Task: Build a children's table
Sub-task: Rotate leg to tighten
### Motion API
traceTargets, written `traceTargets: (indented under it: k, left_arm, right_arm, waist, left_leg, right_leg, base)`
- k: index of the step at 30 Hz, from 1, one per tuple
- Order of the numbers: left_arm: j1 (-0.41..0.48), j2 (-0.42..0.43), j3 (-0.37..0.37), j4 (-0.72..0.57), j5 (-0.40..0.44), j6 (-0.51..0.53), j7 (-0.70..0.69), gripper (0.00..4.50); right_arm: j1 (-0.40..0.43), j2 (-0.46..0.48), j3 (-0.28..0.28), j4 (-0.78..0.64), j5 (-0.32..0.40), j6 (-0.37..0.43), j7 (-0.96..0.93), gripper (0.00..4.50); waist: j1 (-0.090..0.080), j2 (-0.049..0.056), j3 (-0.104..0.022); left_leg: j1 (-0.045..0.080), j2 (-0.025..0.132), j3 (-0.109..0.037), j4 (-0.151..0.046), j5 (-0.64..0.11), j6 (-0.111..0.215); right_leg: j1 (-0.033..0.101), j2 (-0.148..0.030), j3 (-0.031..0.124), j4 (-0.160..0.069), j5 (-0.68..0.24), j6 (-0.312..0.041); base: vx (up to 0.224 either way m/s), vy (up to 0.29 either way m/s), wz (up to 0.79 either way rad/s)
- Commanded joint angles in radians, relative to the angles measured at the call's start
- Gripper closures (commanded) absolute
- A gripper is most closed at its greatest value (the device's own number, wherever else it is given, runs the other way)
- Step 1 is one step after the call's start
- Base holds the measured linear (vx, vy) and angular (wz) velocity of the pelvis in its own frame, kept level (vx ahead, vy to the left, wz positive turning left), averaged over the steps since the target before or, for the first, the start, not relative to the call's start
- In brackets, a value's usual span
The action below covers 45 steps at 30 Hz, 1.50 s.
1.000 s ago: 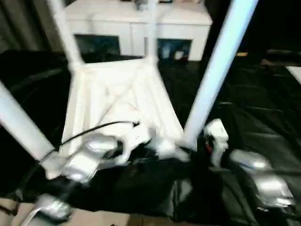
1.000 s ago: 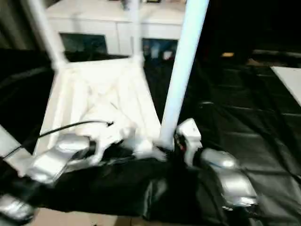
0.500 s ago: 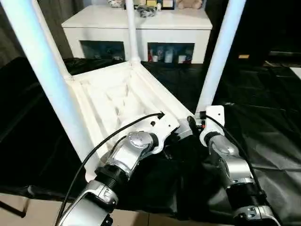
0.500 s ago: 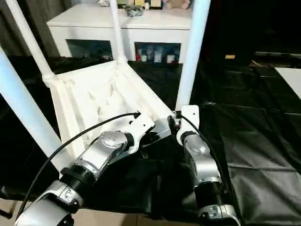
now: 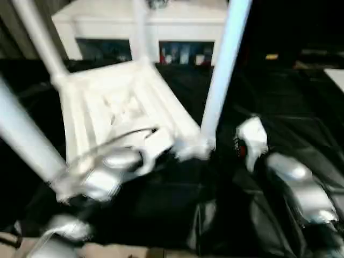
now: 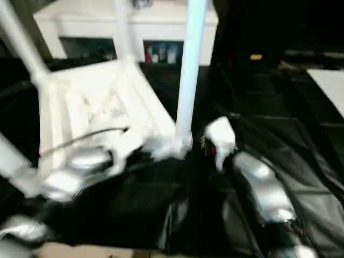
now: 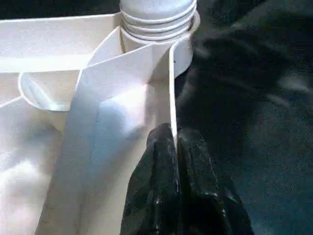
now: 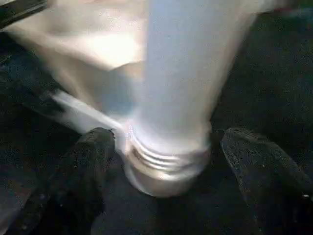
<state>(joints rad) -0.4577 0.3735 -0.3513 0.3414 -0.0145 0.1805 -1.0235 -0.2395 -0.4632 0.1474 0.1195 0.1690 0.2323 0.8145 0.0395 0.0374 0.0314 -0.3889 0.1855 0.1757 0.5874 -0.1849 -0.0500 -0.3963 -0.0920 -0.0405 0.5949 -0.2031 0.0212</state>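
Left gripper [image 7: 174, 147] was clamped on the thin side wall of the white plastic rectangular tabletop [image 5: 115, 110], its two black fingers [image 7: 195, 166] pressed together with the rim edge pinched between them, close to a rounded corner socket [image 7: 182, 46]. That tabletop lay upside down on the black sheet-covered work surface [image 5: 290, 102], ribbed underside facing up, and seemed tipped, the near corner raised; motion blur made the tilt hard to judge. Long white tapered tube legs stood up out of the corner sockets: near-right leg [image 5: 220, 75], near-left leg [image 5: 24, 137], far-left leg [image 5: 37, 37] and far-right leg [image 5: 141, 29]. Threaded rings showed where the near-right leg entered its socket [image 8: 166, 159]. Right gripper [image 8: 166, 196] was spread wide, one black finger [image 8: 83, 166] on each side of that leg's base, neither seen touching it, nothing held. From the head views the silver right forearm [image 5: 295, 185] lay just right of the near-right leg, the silver left forearm [image 5: 105, 172] reaching in at the tabletop's near edge with a black cable [image 5: 115, 138] looping above it. White cabinet with glass doors [image 5: 145, 27] stood behind the work surface. No brand, label or writing could be read anywhere.
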Motion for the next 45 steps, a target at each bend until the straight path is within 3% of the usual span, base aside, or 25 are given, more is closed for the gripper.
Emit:
traceTargets:
  k: [1,5,8,11,18,26,29,33,34,36,38,40,41,43,45]
  left_arm:
    - [0.029,0.008,-0.060,-0.037,-0.029,-0.007,-0.108,4.50]
    - [0.036,0.011,-0.050,-0.062,-0.048,0.010,-0.137,4.50]
    - [0.026,0.014,-0.046,-0.058,-0.044,0.008,-0.142,4.50]
    - [0.022,0.021,-0.045,-0.056,-0.043,0.004,-0.145,4.50]
    - [0.025,0.030,-0.035,-0.057,-0.044,0.008,-0.155,4.50]
    - [0.030,0.034,-0.040,-0.053,-0.035,0.013,-0.155,4.50]
    - [0.023,0.009,-0.046,-0.025,0.011,0.044,-0.076,4.50]
    - [-0.019,-0.104,-0.020,0.057,0.056,0.118,0.129,4.50]
    - [-0.034,-0.134,-0.012,0.082,0.066,0.132,0.185,4.50]
    - [-0.073,-0.218,0.016,0.151,0.078,0.165,0.329,4.50]
    - [-0.100,-0.270,0.034,0.197,0.083,0.174,0.412,4.50]
    - [-0.150,-0.352,0.063,0.287,0.101,0.144,0.561,4.50]
    - [-0.154,-0.359,0.065,0.296,0.102,0.140,0.571,4.50]
    - [-0.173,-0.373,0.060,0.327,0.116,0.102,0.590,4.50]
    - [-0.175,-0.363,0.057,0.327,0.125,0.092,0.581,4.50]
  right_arm:
    - [0.001,-0.033,0.009,-0.029,0.031,-0.002,0.080,0.61]
    - [-0.001,-0.057,0.038,-0.030,0.055,0.008,0.152,0.61]
    - [-0.016,-0.054,0.055,0.001,0.030,0.002,0.173,0.78]
    - [-0.018,-0.060,0.058,0.006,0.034,0.006,0.192,0.96]
    - [-0.015,-0.077,0.050,0.021,0.050,0.009,0.225,1.50]
    - [-0.006,-0.062,0.052,0.038,0.040,0.018,0.205,1.82]
    - [-0.038,0.015,0.024,0.120,-0.018,0.029,0.019,1.83]
    - [-0.088,0.179,-0.056,0.208,-0.035,0.093,-0.292,1.84]
    - [-0.098,0.214,-0.071,0.221,-0.042,0.109,-0.362,1.85]
    - [-0.123,0.310,-0.117,0.252,-0.045,0.147,-0.538,1.85]
    - [-0.137,0.368,-0.140,0.273,-0.050,0.155,-0.632,1.85]
    - [-0.167,0.446,-0.123,0.310,-0.078,0.148,-0.716,1.85]
    - [-0.170,0.453,-0.117,0.315,-0.080,0.145,-0.716,1.85]
    - [-0.187,0.470,-0.093,0.333,-0.102,0.121,-0.720,1.85]
    - [-0.188,0.475,-0.107,0.317,-0.068,0.093,-0.676,1.30]
  waist:
    - [0.004,-0.016,-0.061]
    - [0.012,-0.017,-0.051]
    - [0.015,-0.021,-0.045]
    - [0.013,-0.025,-0.046]
    - [0.019,-0.026,-0.053]
    - [0.019,-0.027,-0.052]
    - [0.011,-0.024,-0.047]
    - [-0.016,-0.033,-0.040]
    - [-0.016,-0.031,-0.040]
    - [-0.021,-0.038,-0.033]
    - [-0.018,-0.035,-0.036]
    - [-0.018,-0.034,-0.035]
    - [-0.017,-0.035,-0.034]
    - [-0.015,-0.034,-0.036]
    - [-0.014,-0.032,-0.039]
  left_leg:
    - [0.020,0.040,-0.004,-0.054,-0.071,0.149]
    - [0.025,0.044,0.001,-0.060,-0.131,0.126]
    - [0.027,0.045,0.005,-0.068,-0.201,0.074]
    - [0.028,0.044,0.007,-0.069,-0.216,0.048]
    - [0.024,0.041,0.009,-0.058,-0.125,0.087]
    - [0.025,0.042,0.009,-0.058,-0.141,0.084]
    - [0.024,0.041,0.011,-0.061,-0.173,0.065]
    - [0.028,0.035,0.002,-0.074,-0.318,-0.030]
    - [0.027,0.034,-0.001,-0.075,-0.322,-0.036]
    - [0.036,0.029,0.000,-0.074,-0.373,-0.049]
    - [0.041,0.028,-0.006,-0.073,-0.389,-0.051]
    - [0.045,0.027,-0.005,-0.074,-0.407,-0.051]
    - [0.051,0.026,-0.005,-0.074,-0.426,-0.050]
    - [0.049,0.025,-0.006,-0.078,-0.421,-0.034]
    - [0.041,0.030,-0.009,-0.087,-0.394,-0.027]
  right_leg:
    - [0.048,-0.041,0.028,-0.038,0.109,-0.298]
    - [0.043,-0.040,0.028,-0.046,0.007,-0.295]
    - [0.040,-0.043,0.032,-0.056,-0.120,-0.261]
    - [0.039,-0.043,0.034,-0.058,-0.151,-0.239]
    - [0.043,-0.042,0.033,-0.044,-0.027,-0.260]
    - [0.042,-0.041,0.032,-0.045,-0.055,-0.261]
    - [0.035,-0.040,0.033,-0.051,-0.099,-0.259]
    - [0.032,-0.040,0.031,-0.070,-0.339,-0.196]
    - [0.032,-0.041,0.029,-0.072,-0.357,-0.184]
    - [0.015,-0.038,0.030,-0.087,-0.461,-0.143]
    - [0.013,-0.043,0.029,-0.098,-0.523,-0.112]
    - [0.007,-0.039,0.028,-0.105,-0.527,-0.095]
    - [0.002,-0.037,0.026,-0.110,-0.527,-0.090]
    - [0.010,-0.040,0.023,-0.114,-0.510,-0.084]
    - [0.020,-0.040,0.024,-0.107,-0.450,-0.091]
  base:
    - [0.000,0.000,0.00]
    - [0.000,0.000,0.00]
    - [0.000,0.000,0.00]
    - [0.000,0.000,0.00]
    - [0.000,0.000,0.00]
    - [0.000,0.000,0.00]
    - [0.000,0.000,0.00]
    - [-0.049,-0.004,-0.03]
    - [-0.056,0.006,-0.07]
    - [-0.054,0.005,-0.04]
    - [0.000,0.000,0.00]
    - [0.000,0.000,0.00]
    - [0.000,0.000,0.00]
    - [0.000,0.000,0.00]
    - [0.000,0.000,0.00]
